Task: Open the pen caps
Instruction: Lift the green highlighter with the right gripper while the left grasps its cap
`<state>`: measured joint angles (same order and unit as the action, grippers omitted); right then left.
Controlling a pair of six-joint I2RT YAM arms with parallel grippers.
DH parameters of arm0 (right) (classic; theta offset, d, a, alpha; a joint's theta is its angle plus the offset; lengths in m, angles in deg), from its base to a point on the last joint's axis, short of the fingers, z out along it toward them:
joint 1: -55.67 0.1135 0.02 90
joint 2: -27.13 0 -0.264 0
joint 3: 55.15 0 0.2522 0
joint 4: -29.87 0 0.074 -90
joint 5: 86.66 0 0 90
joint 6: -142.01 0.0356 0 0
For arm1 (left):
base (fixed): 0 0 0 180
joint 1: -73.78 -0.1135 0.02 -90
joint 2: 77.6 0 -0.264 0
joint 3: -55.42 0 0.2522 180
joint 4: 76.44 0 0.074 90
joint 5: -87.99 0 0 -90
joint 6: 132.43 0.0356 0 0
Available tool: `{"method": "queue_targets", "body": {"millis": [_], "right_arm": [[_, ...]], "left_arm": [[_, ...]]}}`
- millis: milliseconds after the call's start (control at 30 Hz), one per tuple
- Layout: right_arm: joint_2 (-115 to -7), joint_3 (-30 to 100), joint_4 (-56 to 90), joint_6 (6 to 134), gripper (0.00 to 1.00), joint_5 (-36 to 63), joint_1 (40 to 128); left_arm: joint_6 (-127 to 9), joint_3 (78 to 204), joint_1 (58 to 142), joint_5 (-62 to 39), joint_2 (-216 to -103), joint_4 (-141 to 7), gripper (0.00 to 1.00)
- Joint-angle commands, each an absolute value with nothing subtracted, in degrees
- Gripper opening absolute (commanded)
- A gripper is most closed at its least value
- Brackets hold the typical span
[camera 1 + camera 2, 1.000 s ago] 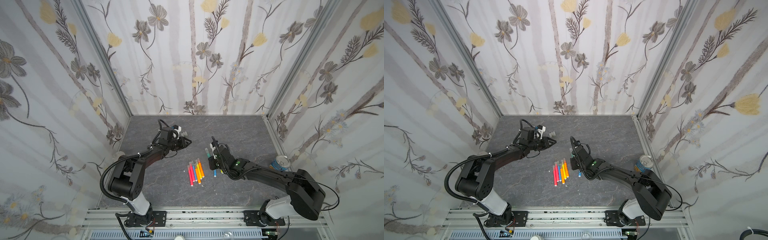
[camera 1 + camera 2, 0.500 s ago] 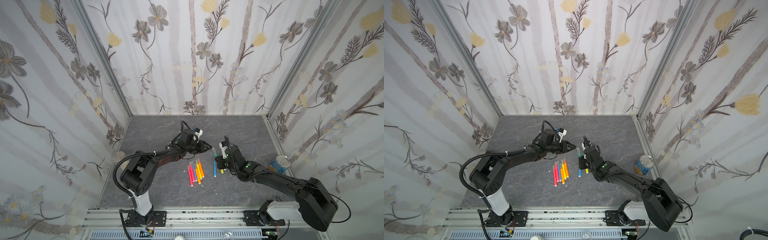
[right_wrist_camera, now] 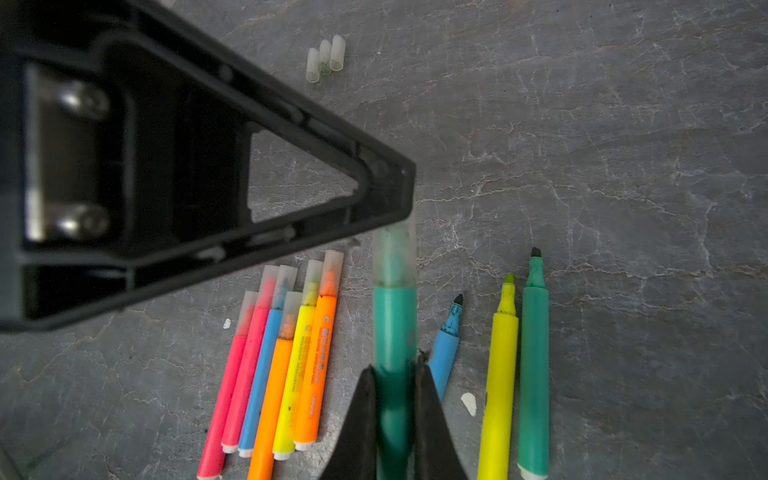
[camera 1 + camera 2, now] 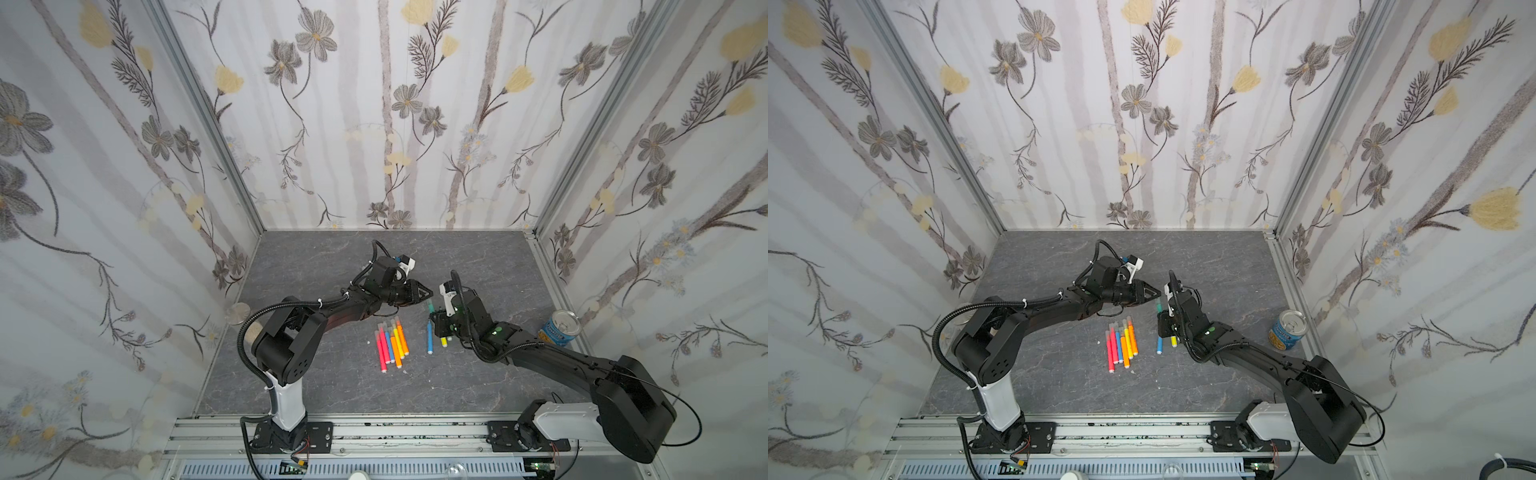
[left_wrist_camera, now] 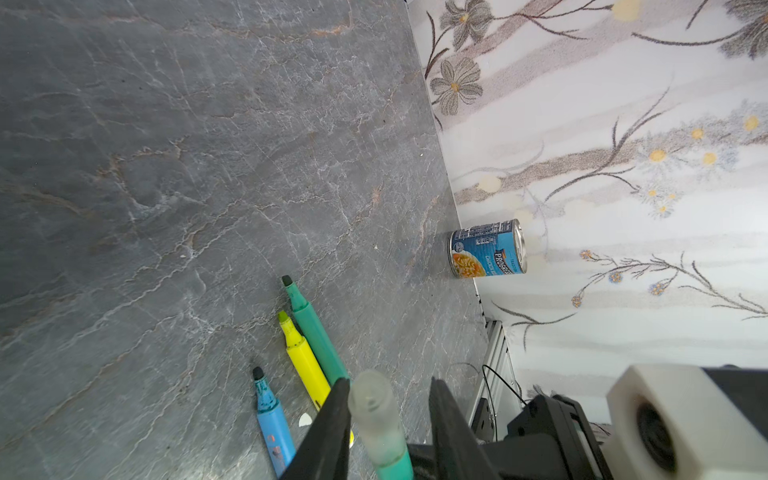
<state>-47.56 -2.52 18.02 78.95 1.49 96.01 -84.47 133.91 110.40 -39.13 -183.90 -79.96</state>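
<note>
Item 1: right gripper (image 3: 395, 370), jaws clamped on a teal pen (image 3: 395, 320), raised off the grey table (image 3: 602, 145).
Item 2: left gripper (image 5: 388, 380), jaws narrowly parted astride that pen's cap (image 5: 374, 411). I saw a gap on one side and could not tell whether the other finger touched.
Item 3: six capped pens (image 3: 286, 345) lay side by side.
Item 4: three uncapped pens (image 3: 505, 353) lay just beside them.
Item 5: three loose caps (image 3: 326, 58) lay well apart.
Item 6: soup can (image 4: 561, 330) stood by the right wall.

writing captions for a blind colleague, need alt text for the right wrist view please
The right gripper clamps a teal pen whose clear cap meets the tip of the left gripper. On the grey table lie six capped pens, three uncapped pens and three loose caps.
</note>
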Motion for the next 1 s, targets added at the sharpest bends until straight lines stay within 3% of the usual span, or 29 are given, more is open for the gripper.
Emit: {"method": "queue_targets", "body": {"millis": [0,367,900,967], "right_arm": [[-47.22,-2.54,20.42,79.05,0.0,1.73,95.93],[-48.21,-2.7,21.97,78.82,0.0,0.75,95.54],[-48.72,-4.11,23.49,79.0,0.0,1.21,95.49],[-48.72,-4.13,23.82,79.07,0.05,1.53,95.48]], "left_arm": [[-84.83,134.9,110.6,-39.88,-184.62,-81.38,0.31],[-85.23,135.34,111.4,-40.67,-185.57,-82.16,0.26],[-85.41,134.74,111.33,-41.02,-186.07,-83.41,0.0],[-85.41,134.79,111.37,-41.11,-186.15,-83.51,0.0]]}}
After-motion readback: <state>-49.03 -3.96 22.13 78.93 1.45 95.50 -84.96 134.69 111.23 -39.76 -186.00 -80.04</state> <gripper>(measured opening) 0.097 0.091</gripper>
